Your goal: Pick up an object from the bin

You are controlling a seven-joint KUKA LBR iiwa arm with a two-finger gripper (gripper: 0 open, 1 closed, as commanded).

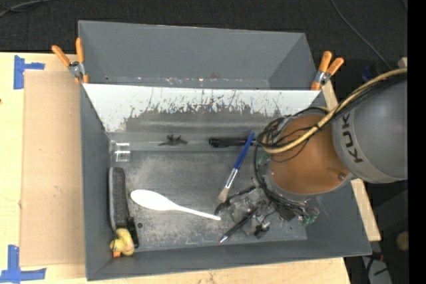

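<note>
My gripper (255,213) is low in the bin's front right part, under the arm's orange cover. Just left of it lies a white plastic spoon (166,203), its handle tip pointing at the gripper. A blue-handled brush (234,173) lies slanted just above and left of the gripper, its lower end close to it. A thin dark stick-like thing (229,233) juts out at the gripper's lower left; I cannot tell whether it is held.
A black marker (227,142) and a small dark thing (173,140) lie along the back wall. At the left are a clear little cup (121,151), a long black brush (118,196) and a yellow duck (122,242). The arm covers the bin's right side.
</note>
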